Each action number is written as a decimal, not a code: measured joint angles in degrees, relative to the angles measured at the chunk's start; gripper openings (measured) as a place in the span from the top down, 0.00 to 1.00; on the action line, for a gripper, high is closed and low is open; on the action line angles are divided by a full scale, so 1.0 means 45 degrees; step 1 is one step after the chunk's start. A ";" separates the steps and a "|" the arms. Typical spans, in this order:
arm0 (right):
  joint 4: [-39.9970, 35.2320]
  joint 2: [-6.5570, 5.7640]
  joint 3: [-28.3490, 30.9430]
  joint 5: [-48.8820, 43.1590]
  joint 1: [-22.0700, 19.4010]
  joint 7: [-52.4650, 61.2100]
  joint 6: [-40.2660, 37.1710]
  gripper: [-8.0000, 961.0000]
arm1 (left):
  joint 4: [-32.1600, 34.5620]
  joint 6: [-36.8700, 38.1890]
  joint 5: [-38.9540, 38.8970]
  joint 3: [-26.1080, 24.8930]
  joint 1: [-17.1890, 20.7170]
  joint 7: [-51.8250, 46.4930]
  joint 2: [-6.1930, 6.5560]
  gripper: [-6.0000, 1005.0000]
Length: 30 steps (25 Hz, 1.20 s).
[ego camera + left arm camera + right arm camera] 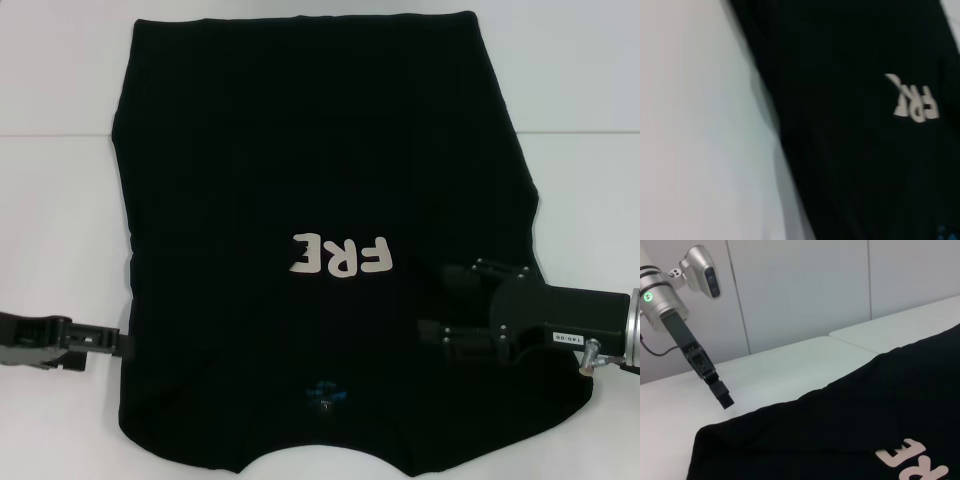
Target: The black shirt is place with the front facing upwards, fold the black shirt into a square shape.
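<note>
black shirt (320,180) spread flat across white table (60,210), lettering "fre" (340,257) upward, blue neck label (325,392) at the near edge. left gripper (122,342) at the shirt's left side edge, low over bare table, fingers apart, contact with cloth not discernible; right gripper (432,300) over the shirt's right near part, fingers (455,270) apart, nothing visibly between them, contact with cloth uncertain. bare tabletop on both sides and beyond the far hem; near hem cut off by the frame, remainder of lettering hidden by a fold.
</note>
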 joint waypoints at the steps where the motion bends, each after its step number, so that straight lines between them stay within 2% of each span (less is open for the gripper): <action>1: 0.0001 0.0001 0.0002 0.0026 0.0009 0.0023 0.0024 0.05 | 0.0058 -0.0004 0.0075 0.0044 -0.0081 -0.0216 -0.0021 0.06; 8: 0.0001 0.0010 0.0026 0.0062 0.0103 0.0055 0.0079 0.05 | 0.0096 -0.0074 0.0538 0.0648 -0.0310 -0.1134 -0.0054 0.06; 19: 0.0024 0.0008 0.0029 0.0076 0.0150 0.0060 0.0100 0.05 | 0.0057 -0.0396 0.1031 0.0890 -0.0265 -0.0970 -0.0590 0.06; 30: 0.0038 -0.0003 0.0029 0.0076 0.0108 0.0067 0.0100 0.05 | 0.0015 -0.0353 0.0981 0.1164 -0.0441 -0.0948 -0.0761 0.06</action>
